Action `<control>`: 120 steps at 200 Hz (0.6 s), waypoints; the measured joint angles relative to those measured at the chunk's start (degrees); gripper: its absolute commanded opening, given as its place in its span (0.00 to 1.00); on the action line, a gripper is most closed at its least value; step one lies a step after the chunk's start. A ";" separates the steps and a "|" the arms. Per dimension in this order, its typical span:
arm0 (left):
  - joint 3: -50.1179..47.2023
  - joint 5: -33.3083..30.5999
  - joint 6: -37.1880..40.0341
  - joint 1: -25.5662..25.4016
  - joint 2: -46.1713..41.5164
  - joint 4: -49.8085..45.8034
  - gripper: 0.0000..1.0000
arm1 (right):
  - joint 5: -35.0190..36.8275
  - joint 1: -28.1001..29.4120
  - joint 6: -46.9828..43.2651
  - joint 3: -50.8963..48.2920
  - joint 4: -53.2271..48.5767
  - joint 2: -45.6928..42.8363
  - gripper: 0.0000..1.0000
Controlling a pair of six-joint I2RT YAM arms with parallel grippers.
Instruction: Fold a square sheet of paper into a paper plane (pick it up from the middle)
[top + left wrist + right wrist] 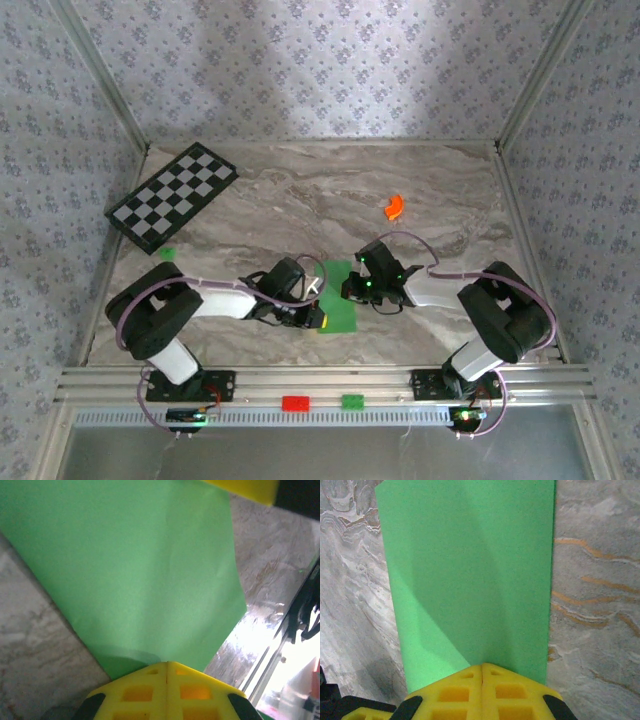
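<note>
The green sheet of paper (341, 310) lies flat on the marble table between the two arms, showing as a narrow upright strip. My left gripper (316, 294) is shut, its yellow fingertips down at the sheet's left side. In the left wrist view the closed tips (166, 664) meet at the near edge of the paper (140, 570). My right gripper (352, 288) is shut at the sheet's right side. Seen from the right wrist, its joined tips (482, 666) rest on the paper (470, 570), which runs away as a straight-edged band. I see no paper caught between either pair of jaws.
A black-and-white checkered board (172, 196) lies at the back left, with a tiny green block (168, 254) near it. A small orange curved piece (394, 206) sits at the back right. Red (295, 403) and green (352, 402) blocks rest on the front rail.
</note>
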 measured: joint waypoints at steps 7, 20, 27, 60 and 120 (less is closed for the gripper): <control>-0.24 -0.74 0.72 -0.61 -0.68 -0.61 0.00 | -0.13 -0.09 -0.15 0.02 0.02 0.07 0.00; -0.68 -2.08 1.70 -1.70 -1.88 -1.55 0.00 | -0.26 -0.15 -0.20 0.02 0.07 0.11 0.00; -0.92 -2.82 2.03 -2.29 -2.58 -2.29 0.00 | -0.42 -0.17 -0.20 0.00 0.07 0.15 0.00; -2.12 -4.52 2.75 -3.78 -4.79 -3.96 0.00 | -0.72 -0.35 -0.20 0.02 0.15 0.22 0.00; -4.92 -8.35 3.06 -5.22 -13.66 -11.82 0.00 | -1.11 -0.35 -0.83 1.01 -0.96 0.59 0.00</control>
